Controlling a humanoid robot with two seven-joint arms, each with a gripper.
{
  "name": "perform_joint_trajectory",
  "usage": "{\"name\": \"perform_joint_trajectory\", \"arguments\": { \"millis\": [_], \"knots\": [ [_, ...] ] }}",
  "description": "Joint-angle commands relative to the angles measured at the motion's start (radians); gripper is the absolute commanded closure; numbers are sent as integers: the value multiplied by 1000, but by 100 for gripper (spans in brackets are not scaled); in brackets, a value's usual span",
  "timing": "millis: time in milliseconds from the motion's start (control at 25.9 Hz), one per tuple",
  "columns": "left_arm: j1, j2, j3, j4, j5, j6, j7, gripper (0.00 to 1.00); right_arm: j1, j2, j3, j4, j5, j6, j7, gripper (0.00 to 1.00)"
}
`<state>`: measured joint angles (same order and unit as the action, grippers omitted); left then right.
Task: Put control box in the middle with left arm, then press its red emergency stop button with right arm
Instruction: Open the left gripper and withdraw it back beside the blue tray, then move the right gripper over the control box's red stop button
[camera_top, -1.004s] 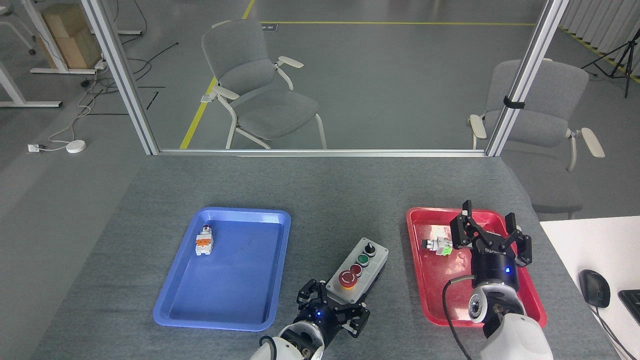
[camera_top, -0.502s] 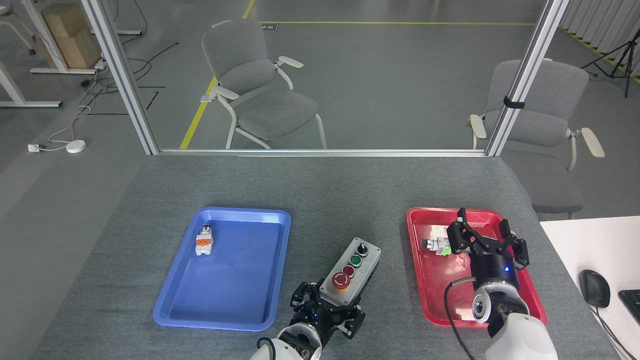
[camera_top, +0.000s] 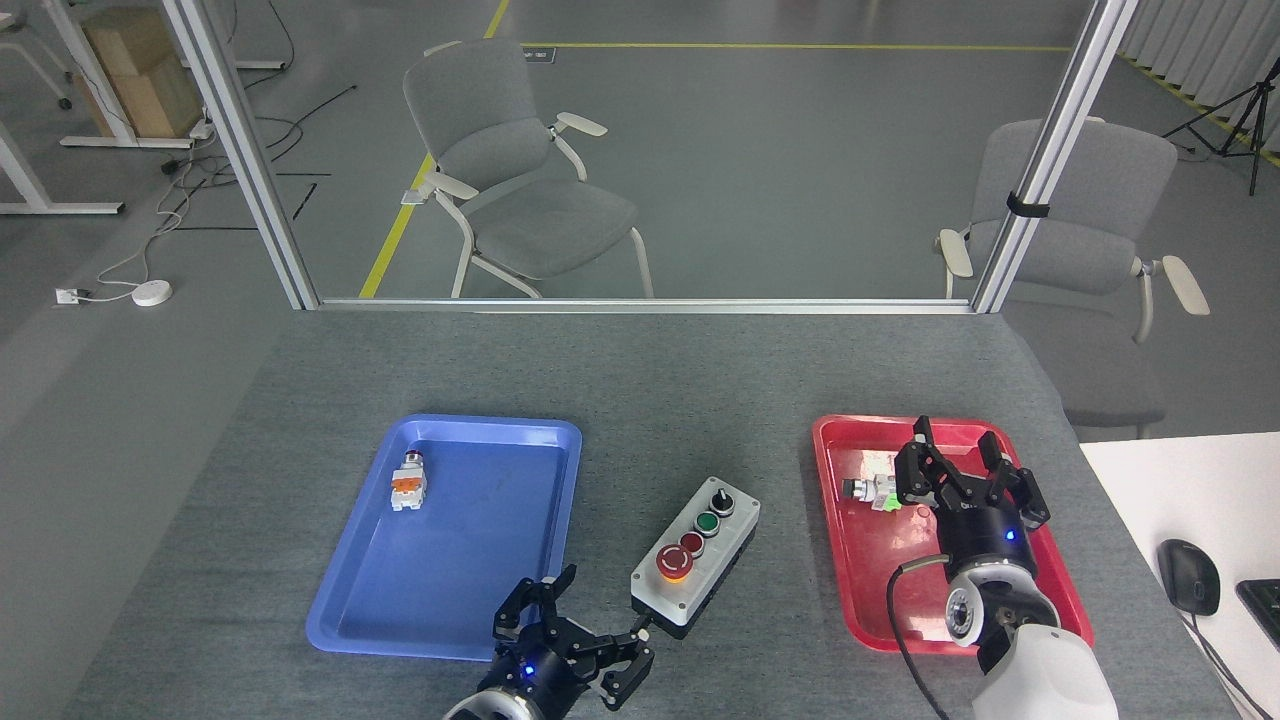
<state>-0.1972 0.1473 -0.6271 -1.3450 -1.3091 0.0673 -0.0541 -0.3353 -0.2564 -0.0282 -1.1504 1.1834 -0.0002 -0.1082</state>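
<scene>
control box (camera_top: 693, 558): sits flat on the bare grey desk (camera_top: 640, 380), in the gap between the blue tray (camera_top: 345, 620) and the red tray (camera_top: 1070, 610), long axis angled up to the right. Looks placed in the middle; I judge step one done.
left hand (camera_top: 568, 652): fingers spread wide, holding nothing. It sits low-left of the box; one fingertip is just beside the near corner, and I can't tell if it touches.
right hand (camera_top: 962, 476): over the red tray, fingers apart, nothing gripped. A small part (camera_top: 873, 490) lies in the tray just beside it, well apart from the box.
red emergency stop button (camera_top: 673, 563): mushroom cap at the near end of the lid, facing up, unobstructed. Then a smaller red button, a green button (camera_top: 707, 521) and a black selector knob (camera_top: 720, 497) in a row behind it.
handling guess: rigid plastic housing, light to moderate weight, smooth sides. Not fragile, but it could slide or pivot on the felt if pushed off-axis.
where to hold: if it needs re-gripping, across the short sides of the base, away from the buttons.
press: straight down on the cap centre, fingertip or closed fingers, so the load goes into the desk, not sideways.
risk: clipping the small red button next to it.
other: blue tray holds a small white-orange part (camera_top: 407, 481), not relevant.
</scene>
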Motion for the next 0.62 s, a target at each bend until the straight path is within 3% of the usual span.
{"name": "perform_joint_trajectory", "arguments": {
  "millis": [0, 39, 270, 579],
  "knots": [
    [70, 103, 89, -125, 24, -30, 0, 1, -7, -1, 17, 1, -1, -106, -2, 87],
    [78, 112, 132, -135, 34, -50, 0, 1, -8, 0, 22, 1, -1, -142, -2, 100],
    [76, 103, 475, -111, 163, -138, 2, 1, -77, 12, 162, 3, 1, -190, 2, 100],
    [28, 100, 609, -102, 214, -144, 19, 1, -103, 26, 531, 61, 1, -190, 2, 100]
  ]
}}
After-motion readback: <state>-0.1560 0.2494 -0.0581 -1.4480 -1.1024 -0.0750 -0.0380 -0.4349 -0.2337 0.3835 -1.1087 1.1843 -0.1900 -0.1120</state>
